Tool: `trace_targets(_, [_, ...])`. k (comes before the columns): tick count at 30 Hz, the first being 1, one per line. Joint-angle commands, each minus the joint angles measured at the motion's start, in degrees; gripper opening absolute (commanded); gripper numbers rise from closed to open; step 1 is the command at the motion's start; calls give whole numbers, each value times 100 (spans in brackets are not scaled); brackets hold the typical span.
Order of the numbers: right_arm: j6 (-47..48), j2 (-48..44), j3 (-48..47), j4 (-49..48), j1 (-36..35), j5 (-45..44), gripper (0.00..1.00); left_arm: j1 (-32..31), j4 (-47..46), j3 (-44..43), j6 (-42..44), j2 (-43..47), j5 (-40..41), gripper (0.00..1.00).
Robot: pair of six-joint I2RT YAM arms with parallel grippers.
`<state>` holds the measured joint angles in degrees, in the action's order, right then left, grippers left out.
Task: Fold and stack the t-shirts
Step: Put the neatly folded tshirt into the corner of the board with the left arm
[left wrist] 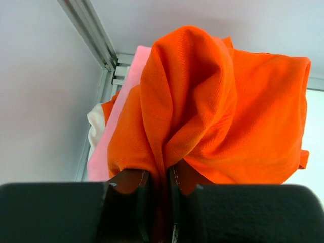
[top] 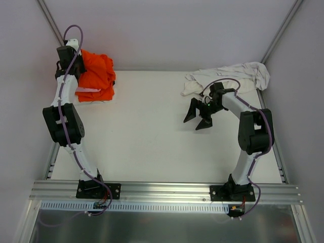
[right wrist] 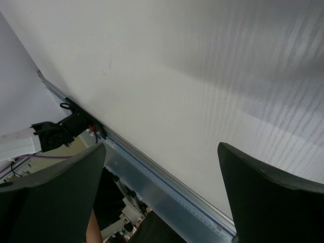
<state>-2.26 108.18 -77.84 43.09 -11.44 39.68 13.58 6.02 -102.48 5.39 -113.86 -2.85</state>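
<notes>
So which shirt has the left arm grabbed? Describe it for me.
At the far left corner of the white table sits a heap of clothes. On top is the bright orange t-shirt, bunched and pinched in the left jaws. The pink shirt and white cloth beneath it are not gripped.

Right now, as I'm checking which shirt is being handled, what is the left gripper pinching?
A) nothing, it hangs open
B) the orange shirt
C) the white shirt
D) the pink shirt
B: in the left wrist view the left gripper is closed on a bunched fold of the orange shirt. The white shirt lies at the far right of the table, and the right gripper near it is open and empty.
</notes>
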Motion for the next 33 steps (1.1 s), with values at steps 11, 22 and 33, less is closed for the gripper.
trace_targets(11, [182, 1, -310, 472, 19, -197, 99, 566, -576, -221, -749, -100, -259, 0])
trace_targets(22, [340, -104, -530, 815, 19, -382, 100, 707, -770, 17, -1382, -487, -690, 97])
trace_targets(33, [358, -210, -486, 894, 19, -444, 100, 716, -672, -167, -1427, -488, -637, 99])
